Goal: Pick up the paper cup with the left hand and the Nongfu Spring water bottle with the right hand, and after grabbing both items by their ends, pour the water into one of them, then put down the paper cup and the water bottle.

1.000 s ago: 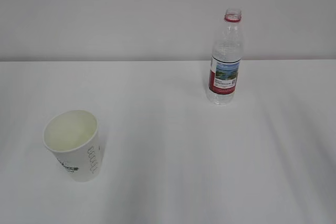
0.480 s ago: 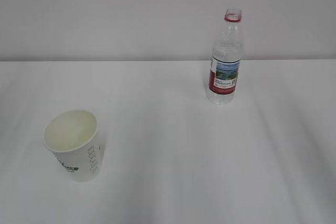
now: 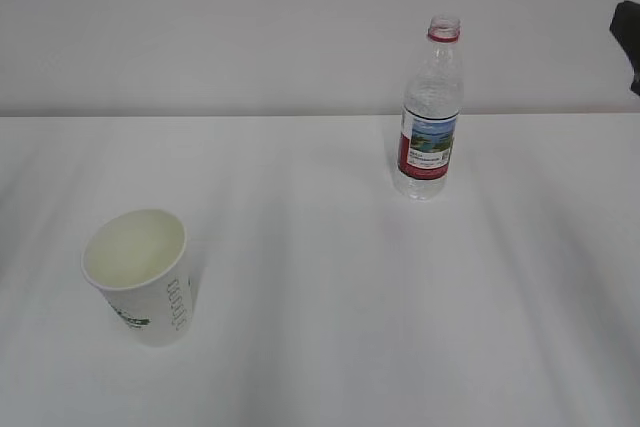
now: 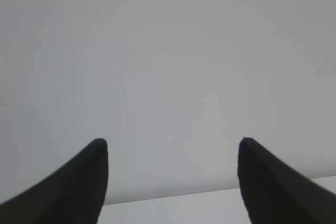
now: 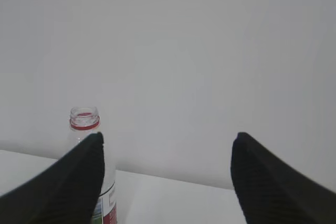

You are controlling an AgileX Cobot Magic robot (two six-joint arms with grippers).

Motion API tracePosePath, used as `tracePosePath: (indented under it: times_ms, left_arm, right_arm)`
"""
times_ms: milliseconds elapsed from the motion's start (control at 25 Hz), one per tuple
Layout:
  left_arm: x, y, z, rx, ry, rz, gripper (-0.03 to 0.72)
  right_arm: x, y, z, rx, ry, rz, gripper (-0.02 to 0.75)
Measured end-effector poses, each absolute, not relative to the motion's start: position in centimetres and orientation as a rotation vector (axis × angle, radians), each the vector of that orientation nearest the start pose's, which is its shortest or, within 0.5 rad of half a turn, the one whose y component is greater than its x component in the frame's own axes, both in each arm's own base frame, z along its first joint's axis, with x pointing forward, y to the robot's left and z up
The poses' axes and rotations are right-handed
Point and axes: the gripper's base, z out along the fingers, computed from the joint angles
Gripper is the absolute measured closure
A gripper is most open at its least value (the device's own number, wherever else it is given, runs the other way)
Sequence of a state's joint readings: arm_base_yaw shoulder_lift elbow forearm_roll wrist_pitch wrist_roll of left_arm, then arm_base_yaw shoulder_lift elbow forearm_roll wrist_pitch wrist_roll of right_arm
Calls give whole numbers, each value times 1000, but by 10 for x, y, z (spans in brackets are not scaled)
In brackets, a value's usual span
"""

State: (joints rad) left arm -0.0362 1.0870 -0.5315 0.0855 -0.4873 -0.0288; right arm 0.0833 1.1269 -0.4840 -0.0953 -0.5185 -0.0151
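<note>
Cup (image 3: 138,275) at 8 o'clock: light, crushable; grip gently mid-wall. Bottle (image 3: 430,112) at 1 o'clock: uncapped, thin-walled; grip label band. Left hand (image 4: 170,182) and right hand (image 5: 165,179) both spread, empty.

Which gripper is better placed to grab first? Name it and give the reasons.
Probably the right hand. Its jaws stand open and its wrist view shows the Nongfu Spring water bottle ahead, mostly behind its left finger. The left hand, also open, faces only the wall; the paper cup is not in its view.
</note>
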Motion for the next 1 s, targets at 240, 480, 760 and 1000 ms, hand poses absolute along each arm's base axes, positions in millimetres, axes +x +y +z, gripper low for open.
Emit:
tracePosePath:
  times_ms: [240, 480, 760, 1000]
  left_arm:
    - [236, -11, 284, 67, 1633, -31, 127]
    - [237, -10, 257, 49, 1749, -36, 127]
    - [219, -10, 228, 42, 1782, -45, 127]
    - [199, -9, 204, -3, 1797, -69, 129]
  right_arm:
    - [240, 24, 259, -188, 1673, 29, 169]
    - [253, 27, 237, -222, 1740, 31, 170]
    - [263, 30, 216, -205, 1788, 81, 170]
    - [252, 35, 195, -249, 1769, 141, 170]
